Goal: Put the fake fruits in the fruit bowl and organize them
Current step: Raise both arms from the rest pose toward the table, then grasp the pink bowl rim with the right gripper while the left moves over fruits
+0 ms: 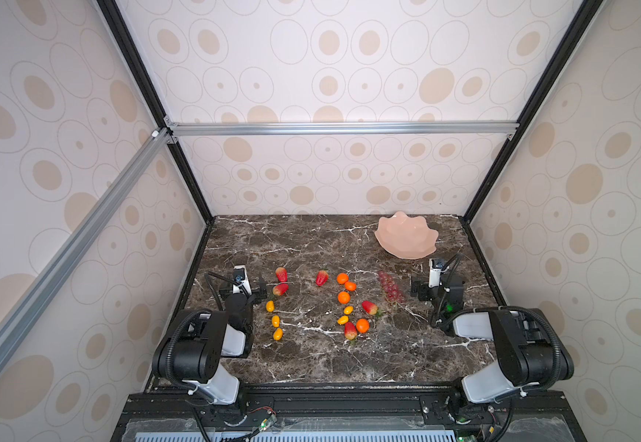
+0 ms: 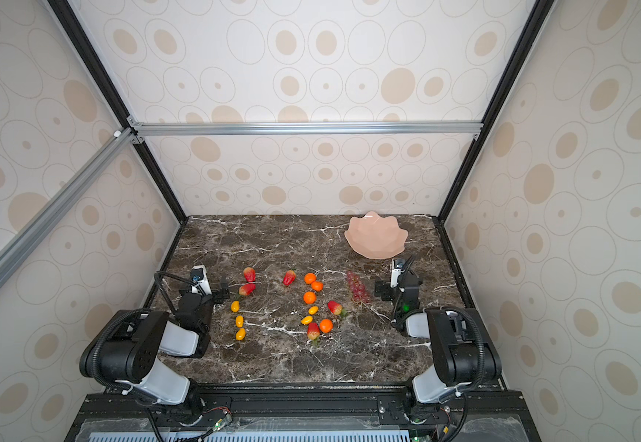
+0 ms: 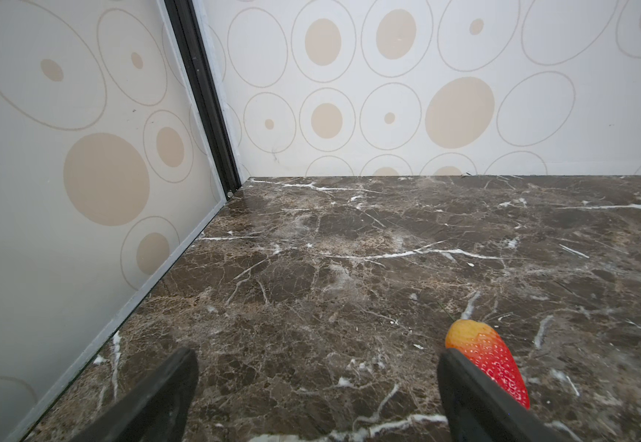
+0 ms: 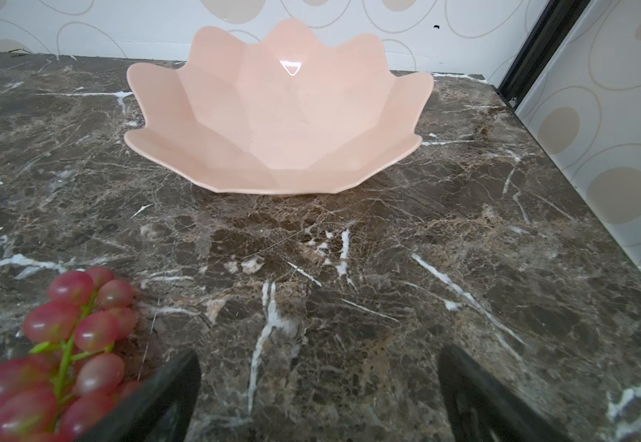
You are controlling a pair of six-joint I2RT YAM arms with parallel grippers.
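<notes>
Strawberries (image 1: 322, 277), tangerines (image 1: 343, 297), small oval yellow fruits (image 1: 275, 320) and one grape bunch (image 1: 389, 289) all lie on the marble tabletop (image 1: 311, 245). None is in the pink scalloped fruit bowl (image 1: 406, 236), which stands empty near the far right corner. The right gripper (image 4: 318, 367) hangs just beside the grape bunch, jaws wide, holding nothing. The left gripper (image 3: 317, 367) is wide and empty too, with a strawberry just outside one finger.

I judge these risks:
- A round tangerine can roll away if a finger pushes it.
- The glossy bowl can slide if a fruit hits its rim.
- In the tight central group, a closing jaw can knock a neighbour.

In both wrist views the fingers are cut off at the edge. One finger hides part of that strawberry, and whether they touch I cannot tell.
</notes>
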